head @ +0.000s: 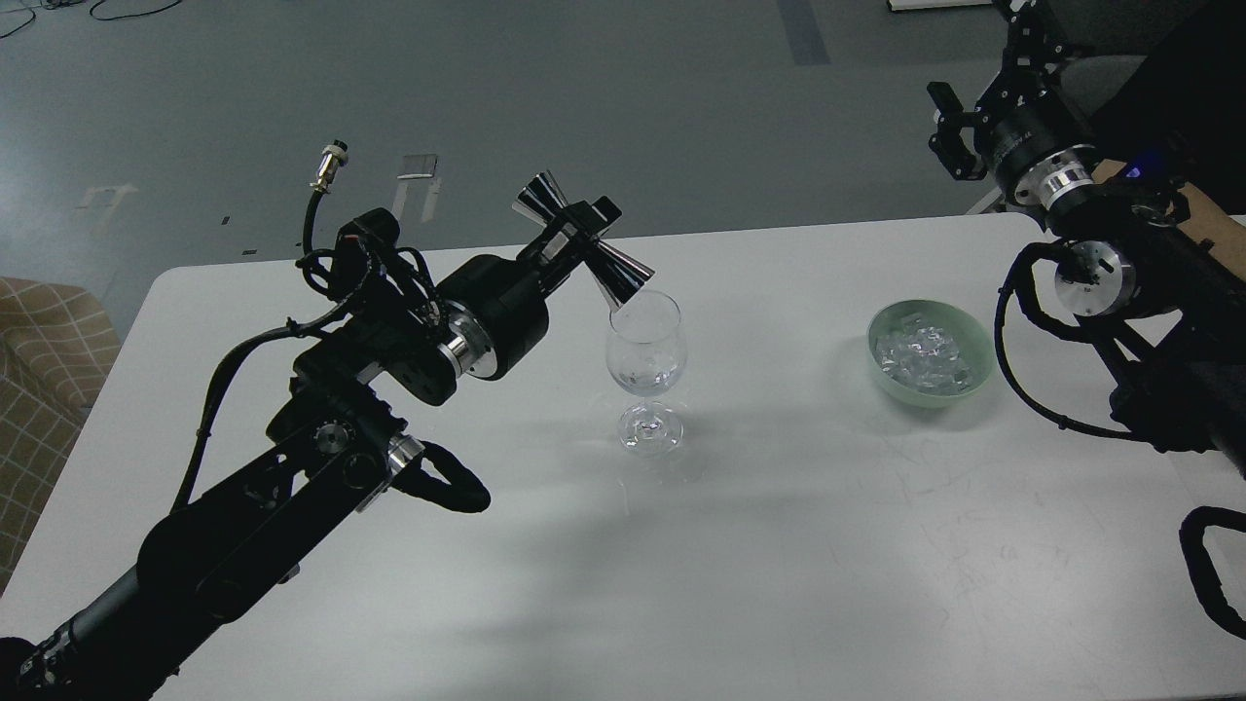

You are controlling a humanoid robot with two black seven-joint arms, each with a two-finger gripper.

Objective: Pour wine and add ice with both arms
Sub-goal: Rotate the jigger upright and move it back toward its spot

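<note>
Head view, white table [779,545], grey floor [584,107], checked sofa [44,341]

White table [779,545], rounded corners, faintly scuffed toward the right. Standing upright on it near the middle: clear stemmed wine glass [646,375], foot flat on the top. Well to its right: pale green bowl [930,352] holding the ice [923,352], small clear glittering chunks. Glass and bowl apart, not touching.
</note>
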